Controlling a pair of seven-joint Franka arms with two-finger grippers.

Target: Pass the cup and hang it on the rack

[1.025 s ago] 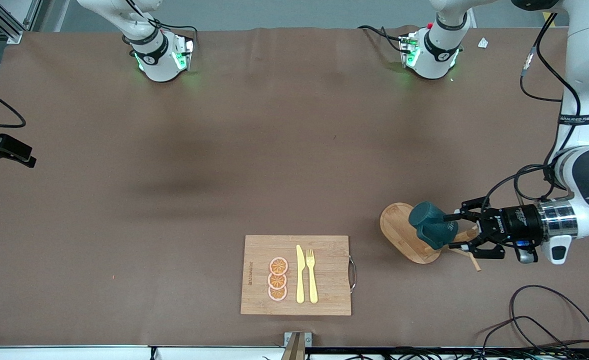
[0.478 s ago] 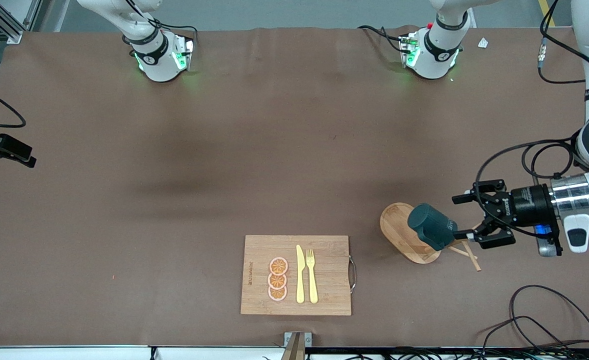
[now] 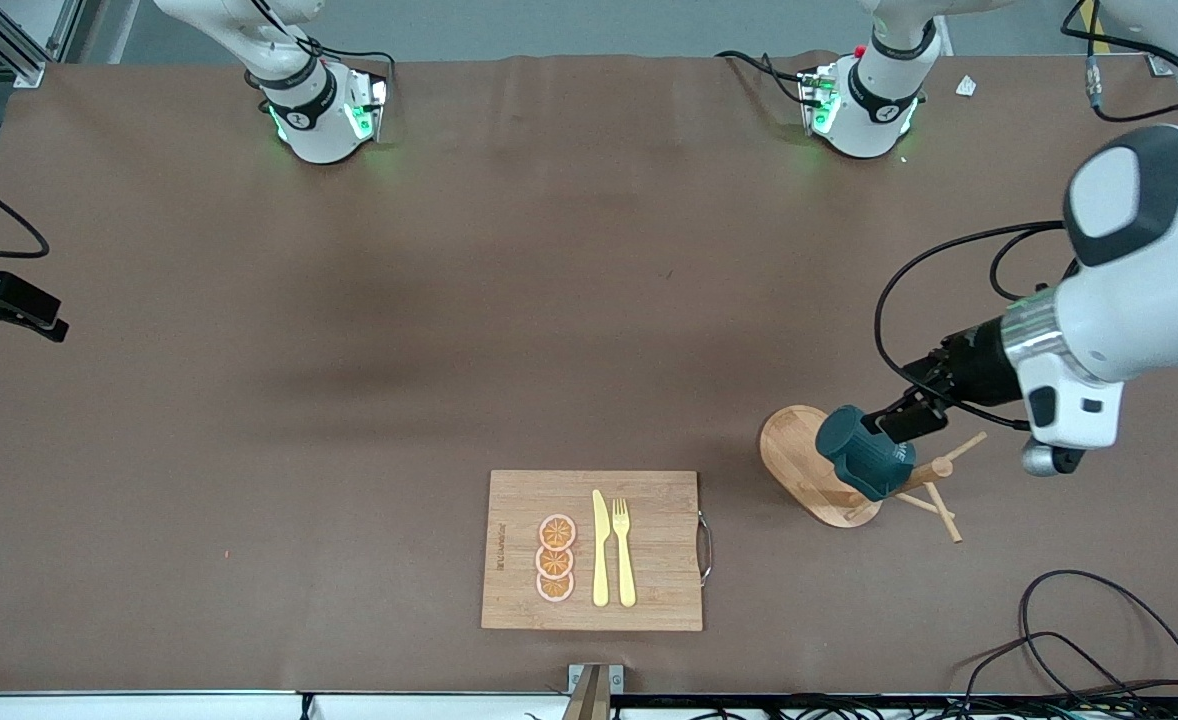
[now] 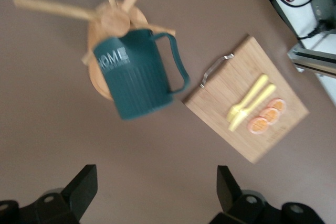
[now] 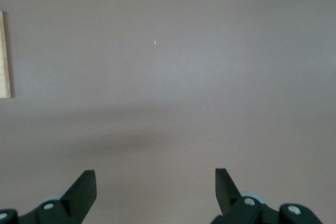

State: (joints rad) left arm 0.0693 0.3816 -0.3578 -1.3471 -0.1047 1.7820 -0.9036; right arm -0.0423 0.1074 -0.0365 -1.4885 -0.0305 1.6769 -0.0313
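The dark teal cup (image 3: 861, 452) hangs tilted on the wooden rack (image 3: 794, 455), with nothing gripping it. In the left wrist view the cup (image 4: 137, 77) shows the word HOME, and its handle points toward the cutting board. The rack's post top (image 4: 114, 20) and thin pegs spread above it. My left gripper (image 3: 906, 412) is open and empty, in the air just beside the cup and over the rack's pegs; its fingers (image 4: 84, 187) stand wide apart. My right gripper (image 5: 155, 182) is open and empty over bare brown table at the right arm's end, where it waits.
A wooden cutting board (image 3: 649, 500) with a metal handle lies near the front camera. It carries a yellow knife (image 3: 600, 550), a fork and three orange slices (image 3: 555, 558). Loose black cables (image 3: 1099, 640) lie at the near corner at the left arm's end.
My left gripper let go of the cup, opened wide and drew back and up from the rack. The cup stayed hanging on the rack. The right arm barely moved.
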